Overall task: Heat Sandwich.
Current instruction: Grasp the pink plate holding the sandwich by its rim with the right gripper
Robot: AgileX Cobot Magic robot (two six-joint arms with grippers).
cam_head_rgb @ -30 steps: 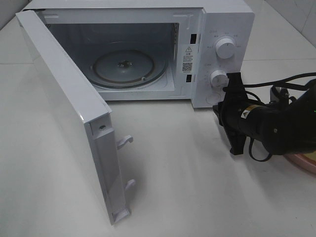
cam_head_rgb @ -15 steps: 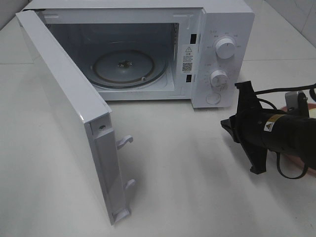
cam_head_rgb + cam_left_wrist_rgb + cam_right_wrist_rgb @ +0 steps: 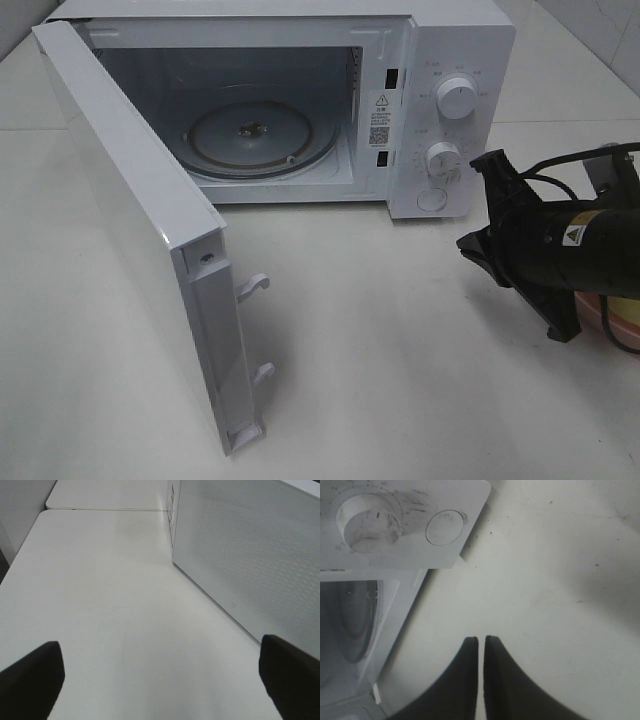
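My right claw (image 3: 481,641) has its two fingers almost together, with only a thin slit between them, and it holds nothing. It hangs over the desk (image 3: 400,360) and points to the left, just to the right of the near right corner of the microwave (image 3: 470,40). Close to its tips are the lower knob (image 3: 443,158) and the round button (image 3: 432,199) of the control panel, and it touches neither. My left claw (image 3: 160,680) stands wide apart and empty, low over the desk, beside the dotted outer face of the door (image 3: 130,220). This door is swung open to the left, and inside I see the glass turntable (image 3: 262,135). The sandwich I cannot see. Under the right arm, at the right edge, only a piece of a pink plate (image 3: 625,322) shows.
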